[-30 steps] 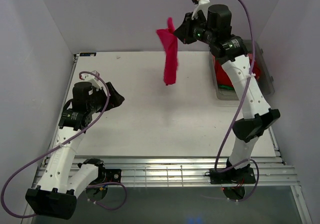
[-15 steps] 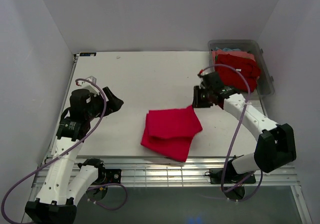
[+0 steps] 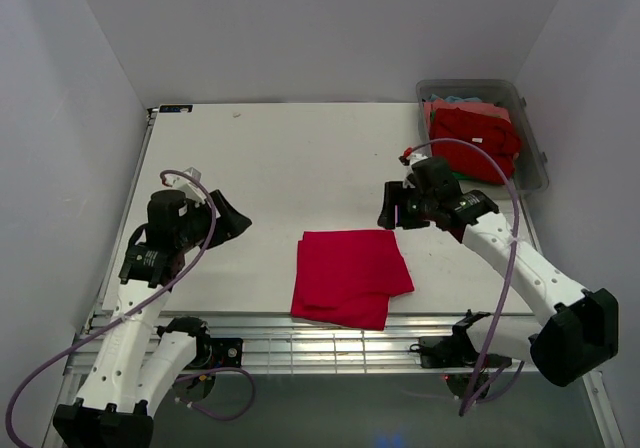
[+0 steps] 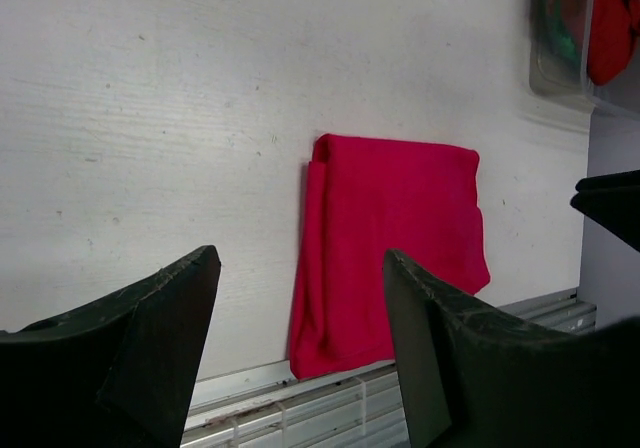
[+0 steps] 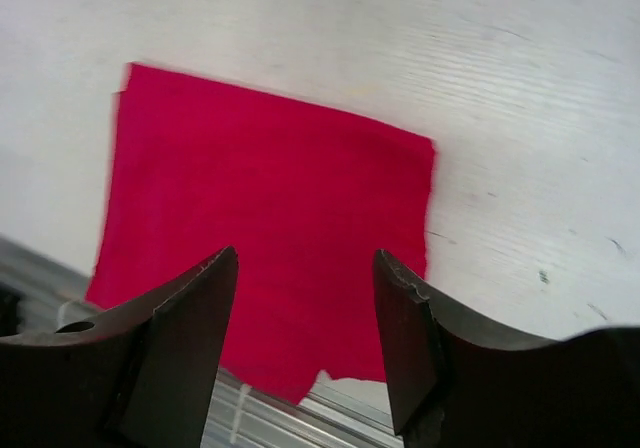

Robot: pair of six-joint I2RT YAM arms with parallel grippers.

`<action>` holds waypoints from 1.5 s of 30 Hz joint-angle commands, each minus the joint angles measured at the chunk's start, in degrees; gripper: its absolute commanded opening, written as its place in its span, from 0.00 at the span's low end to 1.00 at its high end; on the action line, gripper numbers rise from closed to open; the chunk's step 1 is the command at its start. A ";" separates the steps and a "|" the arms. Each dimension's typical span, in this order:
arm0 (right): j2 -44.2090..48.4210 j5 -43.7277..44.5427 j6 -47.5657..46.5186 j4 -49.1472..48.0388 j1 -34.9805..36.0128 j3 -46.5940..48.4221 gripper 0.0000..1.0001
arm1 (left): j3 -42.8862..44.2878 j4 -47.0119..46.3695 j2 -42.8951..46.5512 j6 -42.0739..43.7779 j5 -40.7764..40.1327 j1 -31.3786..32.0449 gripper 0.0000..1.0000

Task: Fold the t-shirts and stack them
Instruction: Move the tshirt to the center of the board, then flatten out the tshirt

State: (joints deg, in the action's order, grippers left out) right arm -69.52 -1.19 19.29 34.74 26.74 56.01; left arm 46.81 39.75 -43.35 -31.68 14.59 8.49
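One crimson t-shirt (image 3: pixel 350 276) lies folded into a rough rectangle at the near edge of the table (image 3: pixel 280 148), centre-right, its near hem lapping over the front lip onto the metal rails (image 3: pixel 300 346). No sleeves or collar show. How many layers are tucked under can't be told, tho a doubled edge runs along its left side in the left wrist view.

Right gripper (image 3: pixel 388 212) hangs by the shirt's far right corner, jaws apart w/ nothing between them. From overhead it's unclear whether the fingertips touch the cloth. The right wrist view, slightly blurred, shows the shirt below and between the two fingers, none of it pinched.

Left gripper (image 3: pixel 238 218) sits well apart to the left, over bare tabletop. Its jaws are also spread wide and empty, pointed twd the shirt.

At the far right corner, a clear plastic bin (image 3: pixel 536 158) holds a heap of red shirts (image 3: pixel 472 136), bunched so that no count is possible. A scrap of light blue cloth (image 3: pixel 455 99) peeks out at the back of the bin. A sliver of green (image 3: pixel 455 176) shows at the front, too small to identify.

The left wrist view catches only a blurred corner of the bin, cut off at the frame's top right, plus a dark finger of the right gripper at the right edge. In the overhead view, the left arm's lowest link is cropped by the bottom of the frame.
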 commanded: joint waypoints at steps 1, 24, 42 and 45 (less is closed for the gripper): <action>2.45 -12.60 0.57 -4.06 8.10 1.65 0.63 | -3.55 -0.64 0.98 -1.98 3.08 0.03 0.76; -23.90 -2.07 3.21 -9.43 42.69 3.14 0.54 | -2.95 3.93 2.66 -4.27 -1.41 0.03 0.79; -30.76 7.87 -0.04 -6.17 43.66 10.00 0.53 | -2.77 5.69 5.29 -5.06 -1.67 0.03 0.80; -31.82 7.52 -0.04 -7.84 43.75 8.68 0.50 | -2.60 5.96 5.56 -5.14 -1.84 0.03 0.80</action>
State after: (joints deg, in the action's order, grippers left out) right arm -100.42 4.89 20.12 28.38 70.15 65.67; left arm 42.48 44.91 -38.63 -36.49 12.84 8.49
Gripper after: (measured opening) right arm 0.516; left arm 0.803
